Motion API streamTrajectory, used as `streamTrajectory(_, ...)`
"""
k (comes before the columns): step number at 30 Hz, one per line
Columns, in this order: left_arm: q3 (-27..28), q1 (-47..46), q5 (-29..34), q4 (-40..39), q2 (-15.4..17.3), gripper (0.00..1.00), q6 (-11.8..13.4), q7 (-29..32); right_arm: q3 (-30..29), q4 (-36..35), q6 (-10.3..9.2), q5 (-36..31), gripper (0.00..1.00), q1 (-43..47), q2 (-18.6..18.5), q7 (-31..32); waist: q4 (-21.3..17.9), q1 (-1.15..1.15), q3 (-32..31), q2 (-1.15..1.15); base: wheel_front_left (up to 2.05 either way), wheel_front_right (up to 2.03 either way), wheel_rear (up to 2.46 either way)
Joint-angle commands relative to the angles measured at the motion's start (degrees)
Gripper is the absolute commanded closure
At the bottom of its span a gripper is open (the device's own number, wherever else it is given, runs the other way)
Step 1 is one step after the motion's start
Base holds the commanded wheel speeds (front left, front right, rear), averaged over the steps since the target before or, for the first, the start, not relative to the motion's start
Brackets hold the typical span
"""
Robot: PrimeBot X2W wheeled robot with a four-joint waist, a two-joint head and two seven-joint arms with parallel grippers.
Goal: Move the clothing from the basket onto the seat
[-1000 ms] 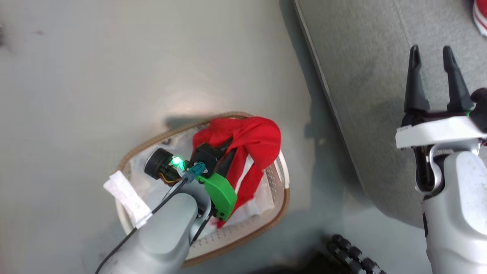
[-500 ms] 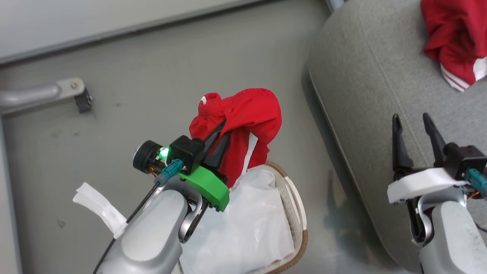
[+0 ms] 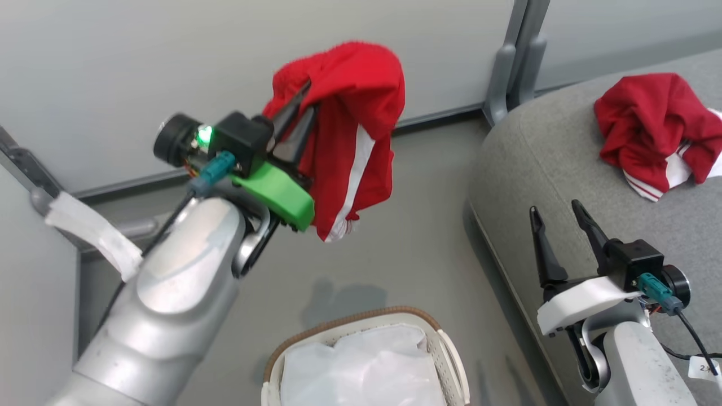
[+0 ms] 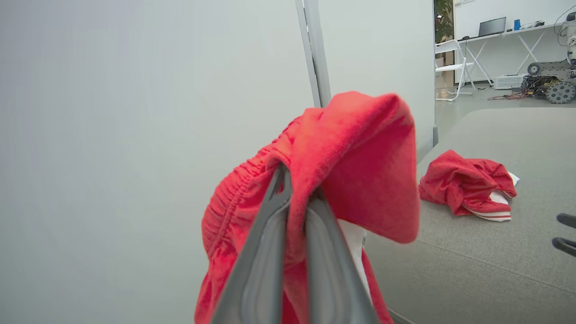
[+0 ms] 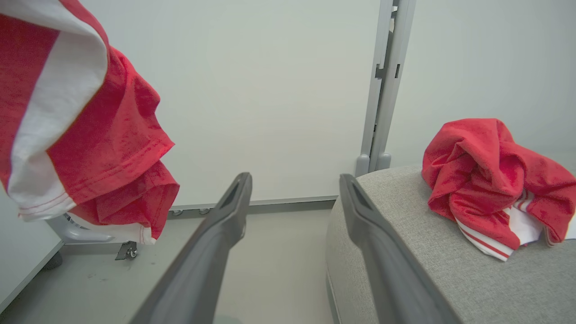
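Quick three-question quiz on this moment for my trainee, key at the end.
1. True or false: the left gripper is shut on a red garment, held clear of the basket.
2. Where does the other garment lie? A: floor. B: sofa. C: basket.
3. Fill in: the right gripper is ___ and holds nothing.
Key: 1 true; 2 B; 3 open.
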Motion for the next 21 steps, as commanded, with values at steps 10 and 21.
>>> streamTrajectory(10, -2.7, -9.8, -2.7, -1.2, 1.3, 1.0, -0.1, 1.3, 6.7, 0.9, -0.08, 0.6, 0.0, -1.0, -0.2, 0.0, 2.1, 0.01, -4.6, 0.0, 0.0, 0.0, 0.0)
streamTrajectory(21, -5.8, -13.4, -4.2, -2.8, 0.2, 1.0, 0.0, 1.1, 15.1, 2.1, -0.08, 1.2, 0.0, -2.8, -0.2, 0.0, 4.0, 0.01, -6.1, 0.0, 0.0, 0.0, 0.0)
